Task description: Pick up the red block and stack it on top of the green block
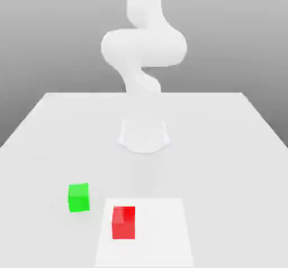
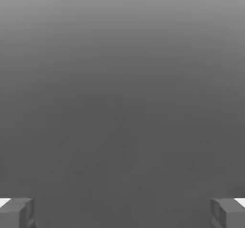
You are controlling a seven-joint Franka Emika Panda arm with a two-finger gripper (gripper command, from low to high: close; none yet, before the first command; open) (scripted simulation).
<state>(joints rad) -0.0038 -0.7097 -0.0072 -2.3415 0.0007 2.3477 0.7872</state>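
Exterior view shows me what I judge to be the first step, the approach: the solid red block [image 1: 124,223] sits on the pale square patch [image 1: 159,233], my landmark, near its edge on the exterior view's left. I'd come in from above, square the fingers to two opposite faces and go down slowly before closing. The hand view has my two-finger grey gripper [image 2: 122,213] spread wide with nothing between the fingers, so it looks ready to go.

Beyond the patch's left edge, as the exterior view has it, the solid green block [image 1: 79,197] stands on the white tabletop [image 1: 225,177], near the red one but apart. A finger swinging out on that side could nudge it; the patch's other side offers more room. Farther back, behind the patch, rises the white arm [image 1: 144,47], well apart from both blocks.
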